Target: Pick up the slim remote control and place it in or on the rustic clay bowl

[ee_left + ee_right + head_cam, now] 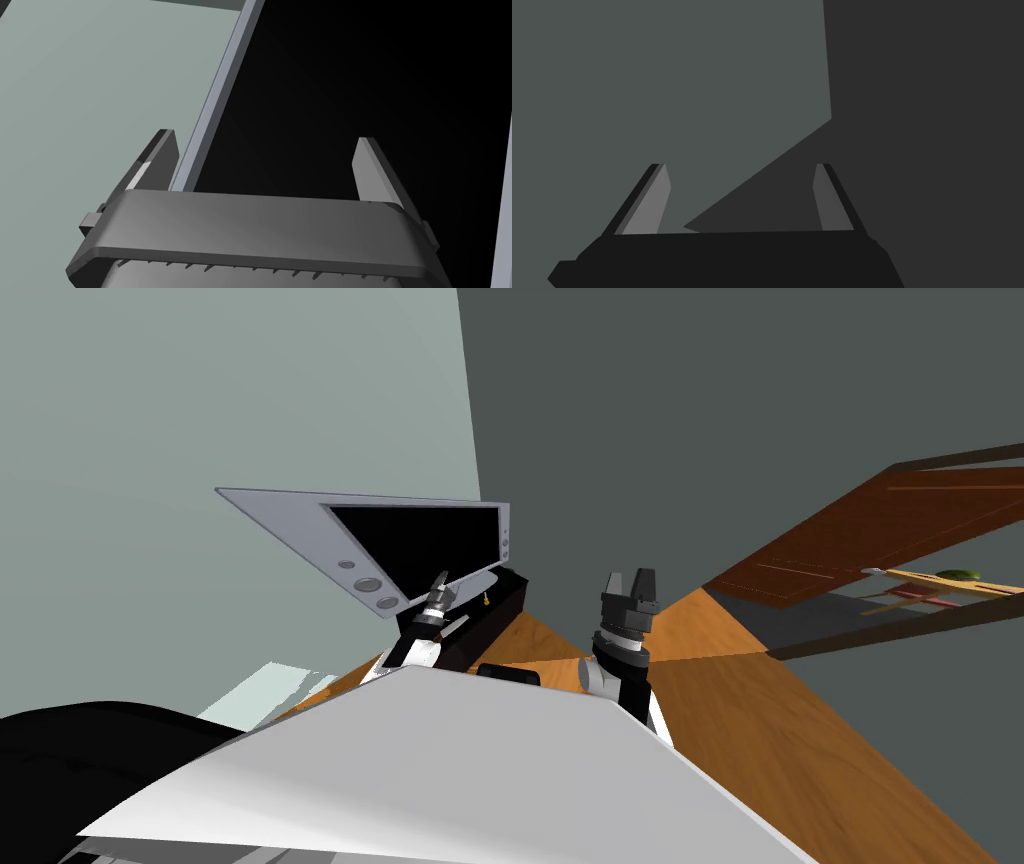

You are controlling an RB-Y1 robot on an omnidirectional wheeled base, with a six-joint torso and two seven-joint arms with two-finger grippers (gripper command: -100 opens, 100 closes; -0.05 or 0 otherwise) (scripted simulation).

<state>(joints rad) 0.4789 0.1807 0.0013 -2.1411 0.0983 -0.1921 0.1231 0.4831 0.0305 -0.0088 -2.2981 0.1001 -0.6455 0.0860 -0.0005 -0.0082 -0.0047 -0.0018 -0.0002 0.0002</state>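
Two end effectors are gaping empty: the left end effector [438, 588] is facing the television [420, 538], and the right end effector [628, 580] is pointing up. A thin grey strip, probably the remote [455, 628], is lying on the dark counter [505, 593] beside the left one. It is likely light, stiff and slick, so pinching its long edges midway looks best.

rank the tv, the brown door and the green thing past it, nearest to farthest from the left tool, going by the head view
1. TV: right ahead of the left tool, whose open fingers face its screen.
2. door: off to the right, beyond the right tool.
3. green thing: far right, past the door.
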